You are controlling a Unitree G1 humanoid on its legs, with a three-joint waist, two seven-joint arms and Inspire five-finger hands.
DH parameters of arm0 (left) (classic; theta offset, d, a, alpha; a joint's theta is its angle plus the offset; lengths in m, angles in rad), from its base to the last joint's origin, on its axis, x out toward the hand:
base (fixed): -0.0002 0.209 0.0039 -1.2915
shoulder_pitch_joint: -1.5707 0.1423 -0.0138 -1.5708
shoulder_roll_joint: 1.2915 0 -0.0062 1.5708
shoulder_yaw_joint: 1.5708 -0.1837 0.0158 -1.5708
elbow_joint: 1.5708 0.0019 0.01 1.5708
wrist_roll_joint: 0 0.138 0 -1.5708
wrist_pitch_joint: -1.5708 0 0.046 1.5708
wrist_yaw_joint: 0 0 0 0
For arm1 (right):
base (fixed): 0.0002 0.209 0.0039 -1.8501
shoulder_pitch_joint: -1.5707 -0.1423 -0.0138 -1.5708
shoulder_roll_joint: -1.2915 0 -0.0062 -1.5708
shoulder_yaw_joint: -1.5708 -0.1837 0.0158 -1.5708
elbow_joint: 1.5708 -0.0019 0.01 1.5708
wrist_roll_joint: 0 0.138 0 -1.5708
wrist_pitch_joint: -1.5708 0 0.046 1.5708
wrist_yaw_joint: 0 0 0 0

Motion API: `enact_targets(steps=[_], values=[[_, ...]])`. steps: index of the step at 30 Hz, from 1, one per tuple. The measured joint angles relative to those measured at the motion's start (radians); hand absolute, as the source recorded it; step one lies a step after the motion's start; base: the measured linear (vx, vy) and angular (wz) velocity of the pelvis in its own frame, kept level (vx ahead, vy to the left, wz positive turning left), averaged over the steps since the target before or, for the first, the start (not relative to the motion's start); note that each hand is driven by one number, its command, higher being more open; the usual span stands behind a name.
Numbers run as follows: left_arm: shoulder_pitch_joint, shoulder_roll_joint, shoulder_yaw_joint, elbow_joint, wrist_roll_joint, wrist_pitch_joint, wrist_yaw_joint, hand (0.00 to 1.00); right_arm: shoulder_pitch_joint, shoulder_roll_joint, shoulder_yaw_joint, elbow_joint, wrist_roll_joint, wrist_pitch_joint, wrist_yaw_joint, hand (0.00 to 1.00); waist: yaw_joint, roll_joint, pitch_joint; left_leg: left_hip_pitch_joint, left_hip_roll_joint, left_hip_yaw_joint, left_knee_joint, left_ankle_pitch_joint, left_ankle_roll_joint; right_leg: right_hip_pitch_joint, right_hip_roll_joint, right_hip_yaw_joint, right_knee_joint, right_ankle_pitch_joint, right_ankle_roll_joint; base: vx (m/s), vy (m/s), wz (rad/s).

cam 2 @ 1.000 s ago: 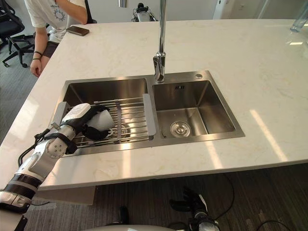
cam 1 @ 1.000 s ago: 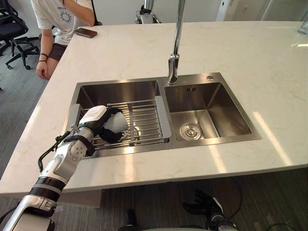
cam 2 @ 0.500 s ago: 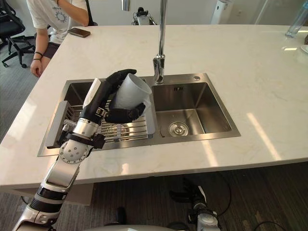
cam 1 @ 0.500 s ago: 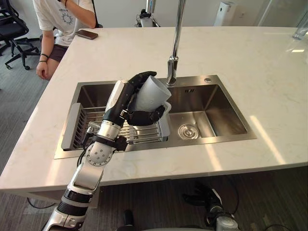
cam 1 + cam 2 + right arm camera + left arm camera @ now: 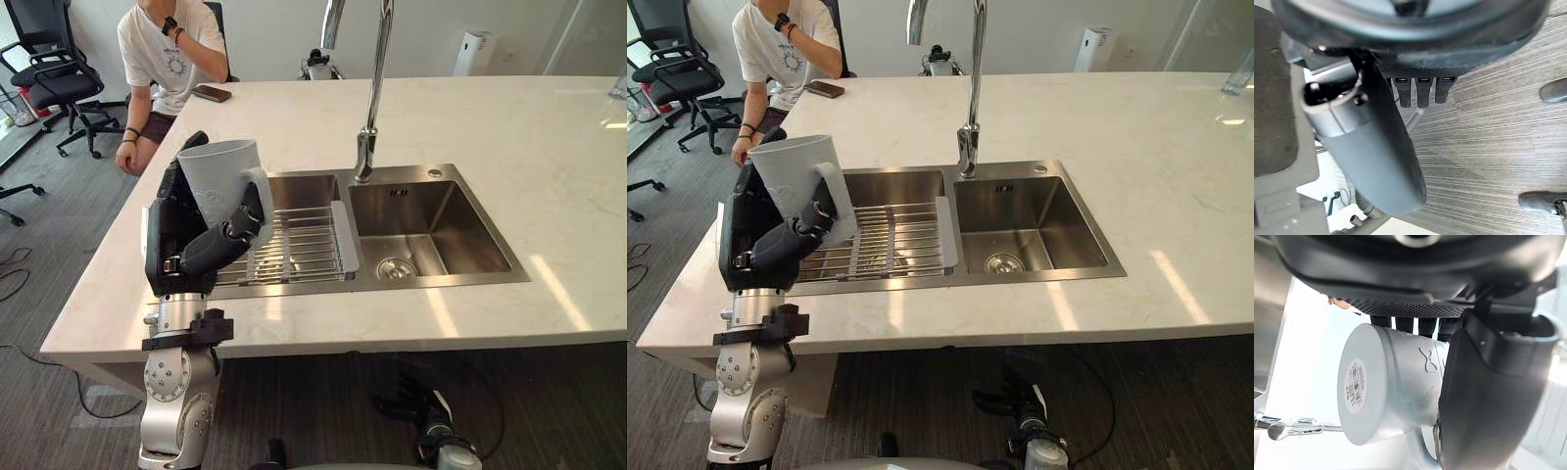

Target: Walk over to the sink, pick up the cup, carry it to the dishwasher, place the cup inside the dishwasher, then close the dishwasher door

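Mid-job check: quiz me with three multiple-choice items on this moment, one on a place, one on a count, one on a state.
1. Where does the wire rack sit?
A) in the left basin
B) in the right basin
C) on the countertop

2. How many basins does the sink have?
A) one
B) two
C) three

3. What is the state of the cup?
A) lying on the rack
B) held upright in the left hand
C) standing on the countertop

Answers:
1 A: the rack spans the basin to the left of the faucet.
2 B: a divider parts two steel bowls.
3 B: the fingers and thumb curl round the cup, with its mouth up.
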Motion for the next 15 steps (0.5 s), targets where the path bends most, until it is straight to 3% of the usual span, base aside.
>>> enact_targets(steps=[4,10,11,13,15], values=[[0.037,-0.01,-0.033,-0.026,-0.001,0.0,-0.007,0.3,0.001,0.006,0.001,-0.007,0.0,0.0,-0.018,0.9,0.02,-0.003,0.002,-0.001,0.0,0.013,0.0,0.004,0.004,-0.016,-0.001,0.012,0.016,0.002,0.0,-0.05,-0.006,-0.09],[0.036,-0.038,-0.082,-0.084,0.0,-0.002,-0.016,0.3,0.008,0.064,0.022,-0.088,0.0,0.003,-0.029,0.9,0.048,-0.037,0.042,-0.021,0.006,0.029,0.003,0.006,0.022,-0.064,-0.007,-0.017,0.094,-0.002,-0.018,-0.08,-0.003,-0.07],[0.036,-0.046,-0.081,-0.085,0.0,-0.002,-0.016,0.3,0.008,0.068,0.027,-0.098,0.0,0.003,-0.029,0.9,0.051,-0.033,0.047,-0.025,0.009,0.028,0.002,0.009,0.027,-0.071,-0.005,-0.023,0.117,-0.022,-0.026,-0.1,-0.022,0.07],[0.038,-0.046,-0.076,-0.075,0.001,-0.003,-0.013,0.3,0.009,0.083,0.045,-0.123,0.0,0.004,-0.033,0.9,0.052,-0.034,0.057,-0.033,0.014,0.026,0.012,0.018,0.039,-0.125,0.023,-0.032,0.393,-0.114,-0.032,-0.06,-0.094,0.31],[0.056,-0.054,-0.077,-0.067,0.002,-0.004,-0.011,0.3,0.007,0.08,0.054,-0.149,0.0,0.004,-0.034,0.9,0.08,-0.046,0.047,-0.074,0.012,0.024,0.053,0.017,0.037,-0.122,0.03,-0.047,0.361,-0.133,-0.042,-0.08,-0.094,0.24]])
